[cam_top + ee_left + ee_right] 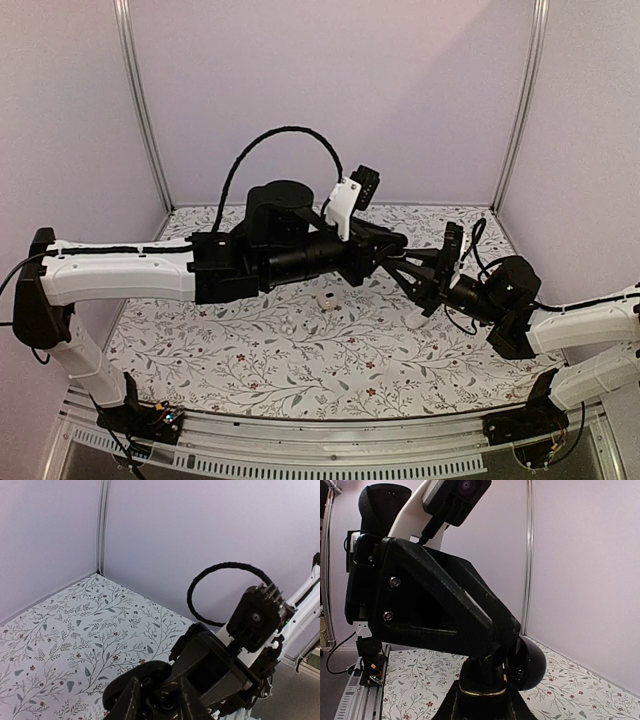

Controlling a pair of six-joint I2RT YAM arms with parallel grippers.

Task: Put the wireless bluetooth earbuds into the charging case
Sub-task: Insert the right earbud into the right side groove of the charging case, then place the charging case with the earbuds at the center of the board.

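Both arms meet in mid-air over the flowered mat. My right gripper is shut on the black charging case, which has a gold band; its lid stands open to the right. From the left, my left gripper reaches nearly level to the case mouth, its fingers a little apart. Between them sits a small rounded black piece; I cannot tell whether it is an earbud. The open lid curves round the left finger. In the top view the left gripper and right gripper touch tips.
A small white thing lies on the mat under the left arm, another below the right gripper. Lilac walls close in the back and both sides. The left gripper's body fills the right wrist view.
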